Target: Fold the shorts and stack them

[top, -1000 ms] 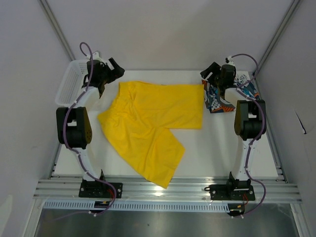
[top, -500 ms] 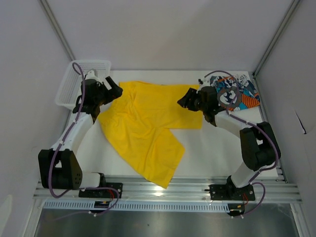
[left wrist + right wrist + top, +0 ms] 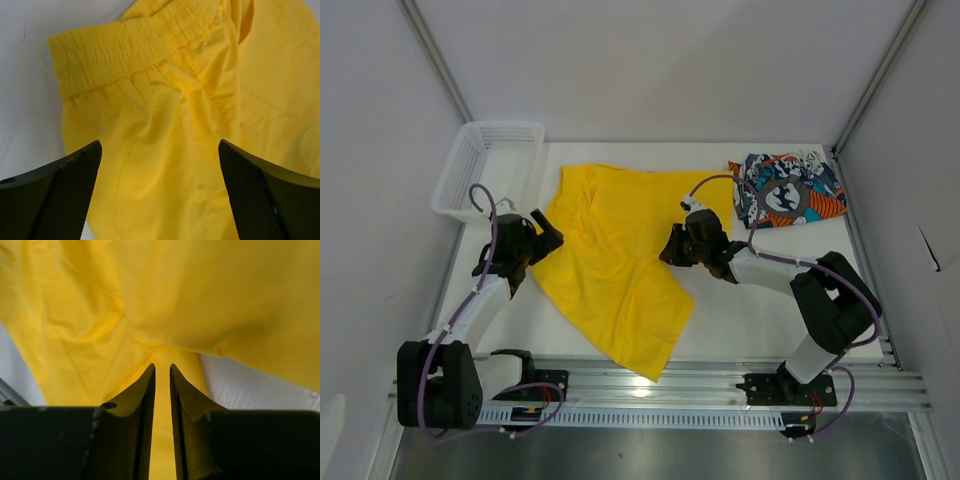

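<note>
The yellow shorts [image 3: 620, 250] lie spread flat mid-table, waistband to the left. The smaller printed shorts [image 3: 785, 190] lie folded flat at the far right corner. My left gripper [image 3: 548, 235] hovers over the waistband corner of the yellow shorts [image 3: 165, 90] and is open [image 3: 160, 142], its fingers wide apart with cloth below them. My right gripper [image 3: 672, 248] is low at the crotch. Its jaws [image 3: 162, 367] are drawn nearly together, leaving a thin slit through which yellow shorts [image 3: 200, 290] show. Whether cloth is pinched I cannot tell.
A white mesh basket [image 3: 485, 170] stands at the far left corner. Bare white table [image 3: 770, 300] lies to the right of the yellow shorts, under the right arm. Aluminium rails [image 3: 650, 385] run along the near edge.
Both arms swung from the far edge down onto the yellow shorts. The right jaws went from wide to nearly together. The left jaws stayed wide.
</note>
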Controlling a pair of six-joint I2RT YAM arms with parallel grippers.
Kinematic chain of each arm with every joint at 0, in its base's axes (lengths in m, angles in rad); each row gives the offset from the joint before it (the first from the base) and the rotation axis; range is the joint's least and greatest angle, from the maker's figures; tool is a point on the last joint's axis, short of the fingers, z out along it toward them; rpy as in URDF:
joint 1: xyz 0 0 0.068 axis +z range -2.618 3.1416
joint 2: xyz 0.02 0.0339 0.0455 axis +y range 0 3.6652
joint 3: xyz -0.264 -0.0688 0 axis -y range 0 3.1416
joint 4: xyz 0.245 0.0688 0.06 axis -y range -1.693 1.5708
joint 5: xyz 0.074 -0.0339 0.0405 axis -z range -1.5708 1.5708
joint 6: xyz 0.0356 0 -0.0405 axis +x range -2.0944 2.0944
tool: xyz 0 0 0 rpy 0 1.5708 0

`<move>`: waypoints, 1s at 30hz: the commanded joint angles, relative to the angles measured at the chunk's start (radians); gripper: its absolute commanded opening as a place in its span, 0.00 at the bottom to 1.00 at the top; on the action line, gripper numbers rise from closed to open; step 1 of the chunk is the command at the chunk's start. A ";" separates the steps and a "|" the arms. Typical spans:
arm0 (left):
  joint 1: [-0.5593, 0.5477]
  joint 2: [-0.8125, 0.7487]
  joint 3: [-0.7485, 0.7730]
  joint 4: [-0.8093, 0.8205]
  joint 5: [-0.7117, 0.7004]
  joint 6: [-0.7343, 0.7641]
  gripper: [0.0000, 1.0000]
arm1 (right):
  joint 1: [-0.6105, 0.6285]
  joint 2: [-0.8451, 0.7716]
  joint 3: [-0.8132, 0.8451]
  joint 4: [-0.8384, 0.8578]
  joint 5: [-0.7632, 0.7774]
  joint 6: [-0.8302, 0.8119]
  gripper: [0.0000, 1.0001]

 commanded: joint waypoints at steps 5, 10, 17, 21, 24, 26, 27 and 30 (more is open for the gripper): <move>0.110 0.014 -0.140 0.125 0.018 -0.080 0.98 | -0.061 0.176 0.071 0.027 -0.011 0.022 0.17; 0.163 0.042 -0.229 0.205 0.004 -0.117 0.98 | -0.103 0.226 0.101 0.010 -0.019 0.034 0.15; 0.200 0.082 -0.246 0.223 0.055 -0.126 0.97 | -0.172 0.190 0.064 0.000 -0.036 0.040 0.15; 0.200 -0.006 -0.277 0.237 0.040 -0.123 0.97 | -0.157 0.125 0.042 -0.016 -0.062 0.027 0.27; 0.200 -0.078 -0.269 0.190 -0.009 -0.106 0.97 | -0.109 0.040 0.009 -0.049 -0.057 0.001 0.36; 0.200 -0.111 -0.257 0.170 -0.032 -0.102 0.98 | -0.053 -0.049 -0.040 -0.083 -0.030 -0.022 0.41; 0.202 -0.118 -0.255 0.165 -0.040 -0.103 0.98 | -0.034 -0.080 -0.060 -0.094 -0.019 -0.025 0.42; 0.202 -0.122 -0.245 0.164 -0.049 -0.112 0.98 | 0.032 -0.213 -0.170 -0.109 -0.007 -0.006 0.46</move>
